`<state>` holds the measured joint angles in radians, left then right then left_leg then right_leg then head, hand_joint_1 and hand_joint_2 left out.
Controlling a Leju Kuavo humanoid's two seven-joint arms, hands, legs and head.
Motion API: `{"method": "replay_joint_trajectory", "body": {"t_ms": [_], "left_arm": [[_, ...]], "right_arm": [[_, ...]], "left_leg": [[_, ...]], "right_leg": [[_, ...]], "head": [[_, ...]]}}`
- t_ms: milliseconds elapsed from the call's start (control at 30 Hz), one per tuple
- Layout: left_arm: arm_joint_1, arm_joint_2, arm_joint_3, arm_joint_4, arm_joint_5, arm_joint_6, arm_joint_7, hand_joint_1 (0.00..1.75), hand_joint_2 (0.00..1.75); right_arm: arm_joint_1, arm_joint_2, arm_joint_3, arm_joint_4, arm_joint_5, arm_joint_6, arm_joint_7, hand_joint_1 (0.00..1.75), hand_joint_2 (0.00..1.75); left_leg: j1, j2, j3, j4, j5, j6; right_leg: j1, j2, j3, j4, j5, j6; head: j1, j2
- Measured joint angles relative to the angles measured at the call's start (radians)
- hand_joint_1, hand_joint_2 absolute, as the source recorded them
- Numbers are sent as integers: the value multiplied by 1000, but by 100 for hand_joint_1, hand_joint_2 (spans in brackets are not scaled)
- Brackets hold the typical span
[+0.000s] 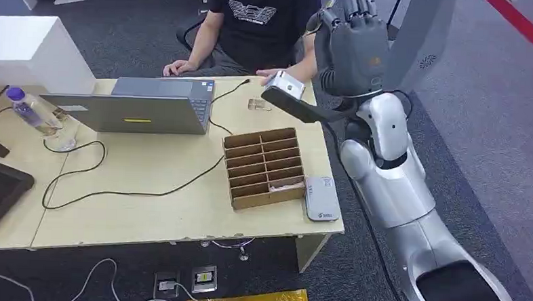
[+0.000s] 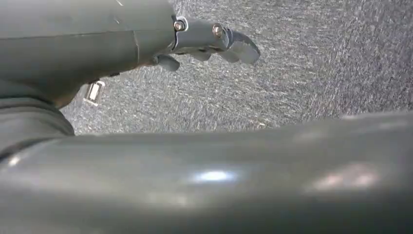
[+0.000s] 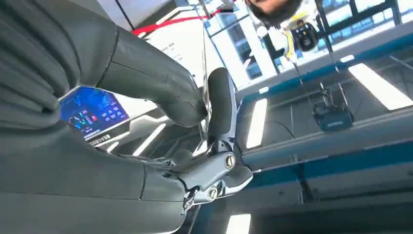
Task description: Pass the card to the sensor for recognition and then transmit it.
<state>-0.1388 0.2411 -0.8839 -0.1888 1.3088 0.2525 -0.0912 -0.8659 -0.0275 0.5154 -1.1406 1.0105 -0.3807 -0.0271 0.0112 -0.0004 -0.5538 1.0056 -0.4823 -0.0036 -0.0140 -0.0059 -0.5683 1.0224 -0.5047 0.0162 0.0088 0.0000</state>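
apparently the card [image 3: 205,73] is pinched edge-on between the thumb and a finger of my right hand [image 1: 350,45], which i see raised high past the far right corner of the table [image 1: 145,213], toward the seated person [image 1: 255,28]. the reader [image 1: 321,198] lies on the table just beside the wooden divider box [image 1: 264,169], well below the hand. i judge scanning behind us and the handover underway, unfinished. my left hand [image 2: 209,44] hangs over carpet, fingers loosely curled, holding nothing.

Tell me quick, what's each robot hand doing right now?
Left hand: hanging over the carpet, fingers curled, holding nothing.
Right hand: raised high, pinching a thin card between thumb and finger.
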Motion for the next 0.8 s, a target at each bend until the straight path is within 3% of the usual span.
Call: {"method": "replay_joint_trajectory", "body": {"t_ms": [433, 600, 800], "left_arm": [[-1, -7, -21, 0, -10, -2, 0, 0, 0], [-2, -12, -32, 0, -14, -11, 0, 0, 0], [-27, -12, -43, 0, -34, -16, 7, 0, 0]], "right_arm": [[-32, 1, -10, 50, -28, -4, -30, 175, 175], [-96, 21, -2, 227, 10, -26, -35, 175, 175], [-164, 57, 23, 409, 83, 24, 3, 175, 175]], "left_leg": [[0, 0, -1, 0, 0, 0], [0, 0, -1, 0, 0, 0], [0, -2, -1, 0, 0, 0]], "right_leg": [[0, 0, 0, 0, 0, 0], [0, -1, 0, 0, 0, 0], [0, -3, 0, 1, 0, 0]], "head": [[0, 0], [0, 0], [0, 0]]}}
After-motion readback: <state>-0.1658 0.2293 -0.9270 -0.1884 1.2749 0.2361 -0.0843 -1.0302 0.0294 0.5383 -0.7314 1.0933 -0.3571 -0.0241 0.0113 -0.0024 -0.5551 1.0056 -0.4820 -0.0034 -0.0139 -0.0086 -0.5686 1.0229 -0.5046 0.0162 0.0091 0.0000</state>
